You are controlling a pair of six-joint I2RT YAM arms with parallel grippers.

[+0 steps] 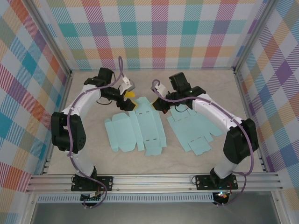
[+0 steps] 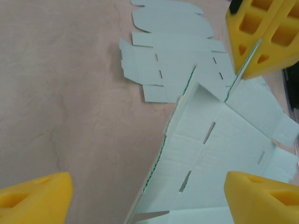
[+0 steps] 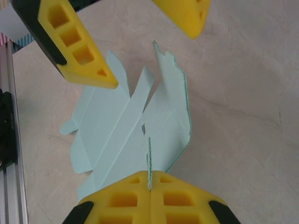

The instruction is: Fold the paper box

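1. The box (image 1: 135,133) is partly lifted off the table (image 1: 219,88), in the middle and slightly left.
2. The second box (image 1: 192,130) lies flat just right of it, apart from it.
3. The left gripper (image 1: 129,95) hangs over the box's far end, one finger above bare table and the other above the box.
4. The right gripper (image 3: 149,178) is at the box's far right edge, with a raised flap between its fingers.
5. The two grippers are near each other.

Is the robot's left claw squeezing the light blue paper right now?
No, the left claw has its yellow fingers spread wide apart above the light-blue paper box sheet, not closed on it.
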